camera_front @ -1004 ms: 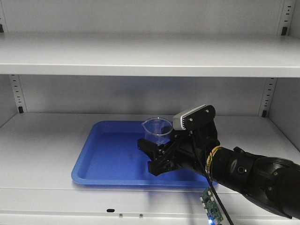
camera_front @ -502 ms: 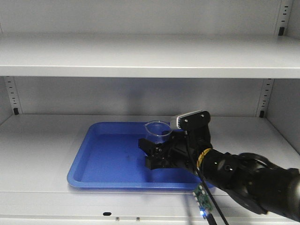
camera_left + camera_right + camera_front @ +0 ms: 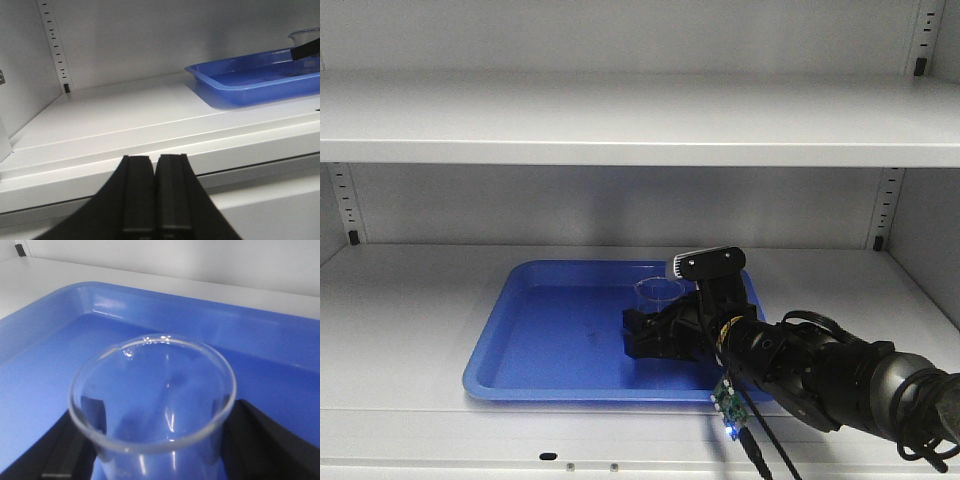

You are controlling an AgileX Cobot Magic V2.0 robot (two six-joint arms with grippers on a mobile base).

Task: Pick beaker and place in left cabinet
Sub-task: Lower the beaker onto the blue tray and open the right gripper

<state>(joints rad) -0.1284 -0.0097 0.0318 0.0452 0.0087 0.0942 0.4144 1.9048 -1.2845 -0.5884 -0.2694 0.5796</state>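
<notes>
The small clear glass beaker [image 3: 658, 291] stands upright in the right part of a blue tray [image 3: 550, 335] on the lower shelf of the pale grey left cabinet [image 3: 410, 300]. My right gripper [image 3: 655, 335] has its black fingers on both sides of the beaker, shut on it. In the right wrist view the beaker [image 3: 152, 405] fills the frame between the two fingers [image 3: 260, 437], over the blue tray [image 3: 50, 340]. My left gripper [image 3: 152, 162] is shut and empty, in front of the shelf's front edge, left of the tray [image 3: 240, 80]. The beaker's rim [image 3: 305, 35] shows at far right.
An upper shelf [image 3: 620, 125] spans the cabinet above the tray. Slotted peg rails run up the back corners [image 3: 890, 205] [image 3: 55, 45]. Bare shelf [image 3: 115, 110] lies left of the tray. A cable and a small circuit board [image 3: 728, 405] hang under the right arm.
My right gripper has moved deeper into the cabinet and down with the beaker, which now sits lower in the tray. The view itself shifted slightly early on.
</notes>
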